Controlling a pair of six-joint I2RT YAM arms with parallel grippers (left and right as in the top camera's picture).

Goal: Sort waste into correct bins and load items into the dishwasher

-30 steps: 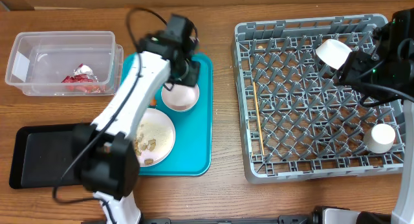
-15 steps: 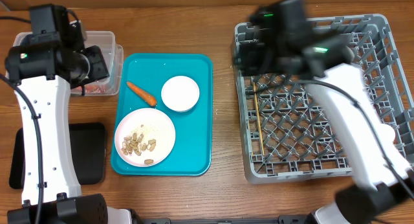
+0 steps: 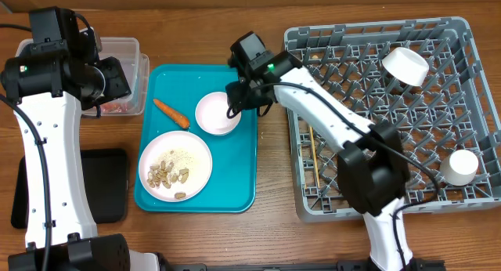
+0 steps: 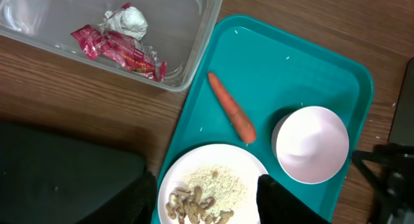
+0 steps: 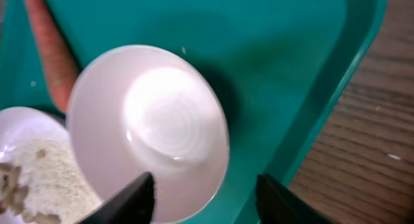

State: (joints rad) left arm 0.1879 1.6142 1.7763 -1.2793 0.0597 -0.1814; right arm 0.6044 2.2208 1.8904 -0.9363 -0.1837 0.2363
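Observation:
A white bowl [image 3: 218, 113] sits on the teal tray [image 3: 235, 181] beside an orange carrot [image 3: 171, 113] and a white plate [image 3: 175, 165] of peanuts and rice. My right gripper [image 3: 239, 99] is open and straddles the bowl's [image 5: 149, 130] right rim in the right wrist view [image 5: 207, 204]. My left gripper [image 3: 117, 79] is open and empty, high up by the clear tub [image 3: 117, 45]. The left wrist view [image 4: 210, 204] shows the red wrapper [image 4: 119, 46] and silvery scrap [image 4: 127, 18] in the tub [image 4: 194, 49]. The grey rack [image 3: 293, 106] holds a bowl [image 3: 405, 65], a cup [image 3: 459, 167] and chopsticks [image 3: 311, 153].
The flat black tray [image 3: 109, 185] lies left of the teal tray, partly under my left arm. Bare wooden table shows between the teal tray and the rack. The carrot [image 5: 48, 49] and the plate [image 5: 26, 172] lie close to the left of the bowl.
My right arm has swung from the rack across to the bowl on the teal tray. My left arm left the tray for the tub a second ago and has since held still.

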